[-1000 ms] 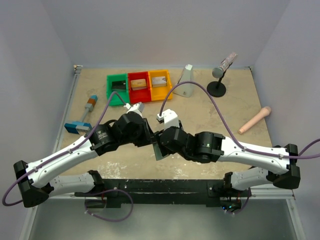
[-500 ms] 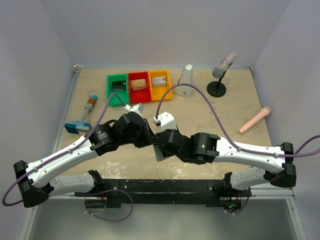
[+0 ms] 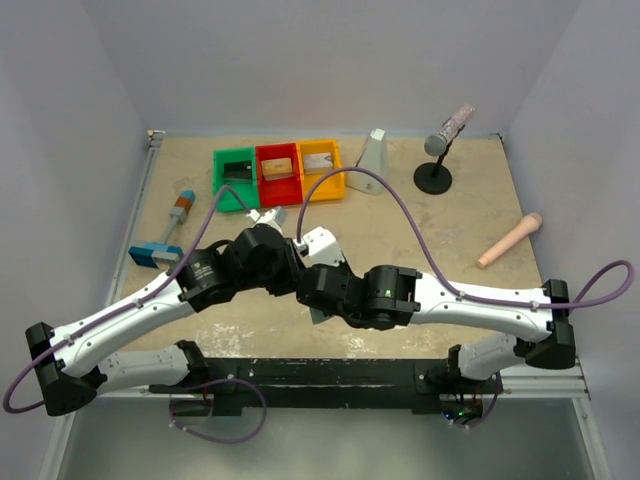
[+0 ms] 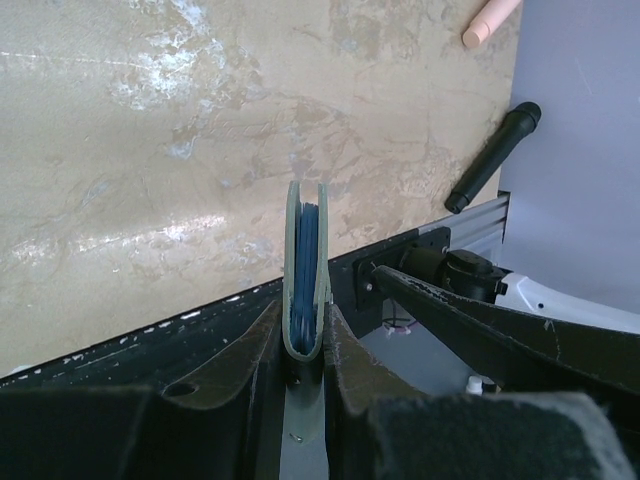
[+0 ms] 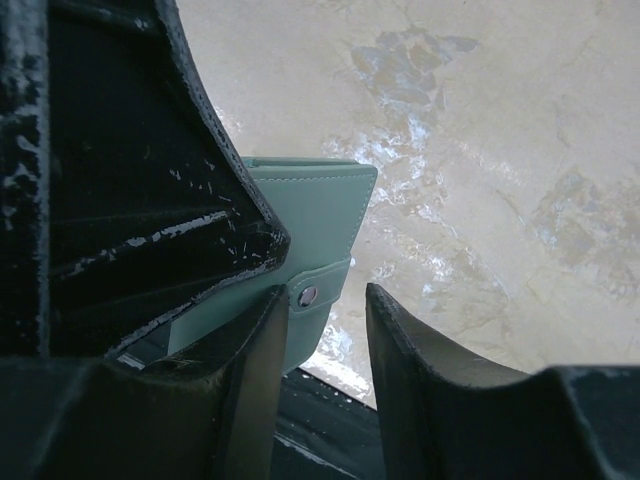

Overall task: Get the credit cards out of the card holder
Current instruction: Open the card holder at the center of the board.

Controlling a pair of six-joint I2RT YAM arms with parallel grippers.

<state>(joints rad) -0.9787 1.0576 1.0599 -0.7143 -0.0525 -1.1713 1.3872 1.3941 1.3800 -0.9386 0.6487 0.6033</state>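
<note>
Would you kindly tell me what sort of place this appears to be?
Probably a robotics lab test cell: plain walls box in a marble-patterned table, with unrelated props such as coloured bins and a microphone on a stand.

Robot lab cell, plain white walls (image 3: 320,60), beige tabletop (image 3: 470,210), sorting bins (image 3: 278,192)

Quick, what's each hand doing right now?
Left hand: closed on the wallet.
Right hand: open, nothing gripped.
</note>
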